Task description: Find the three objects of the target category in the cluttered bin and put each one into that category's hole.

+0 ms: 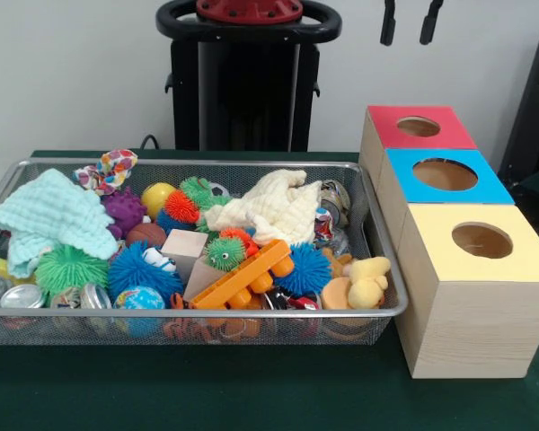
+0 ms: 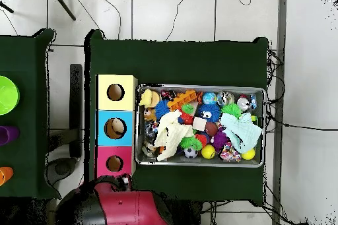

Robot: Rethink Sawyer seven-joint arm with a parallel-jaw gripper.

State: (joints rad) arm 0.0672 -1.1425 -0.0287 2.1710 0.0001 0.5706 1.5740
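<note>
The wire mesh bin [image 1: 198,312] sits at left, full of toys; it also shows in the overhead view [image 2: 198,164]. One ruffled printed fabric piece [image 1: 108,169] lies at the bin's far left rim, and shows from above [image 2: 230,153]. A second printed piece seems to lie beside the cream cloth at the bin's right end [image 1: 331,220], partly buried. A third is hidden. The round hole [image 1: 481,241] in the yellow-topped box is the nearest of three, also seen from above [image 2: 115,92]. My gripper [image 1: 410,22] shows only two dark fingertips at the top edge, apart and empty, high behind the boxes.
A mint-green waffle cloth [image 1: 49,220] covers the bin's left end and a cream cloth [image 1: 269,208] its middle. Spiky rubber balls, wooden blocks, an orange plastic toy [image 1: 247,277] and a yellow duck [image 1: 366,280] fill the rest. Blue-topped [image 1: 445,175] and red-topped [image 1: 419,127] boxes stand behind the yellow one.
</note>
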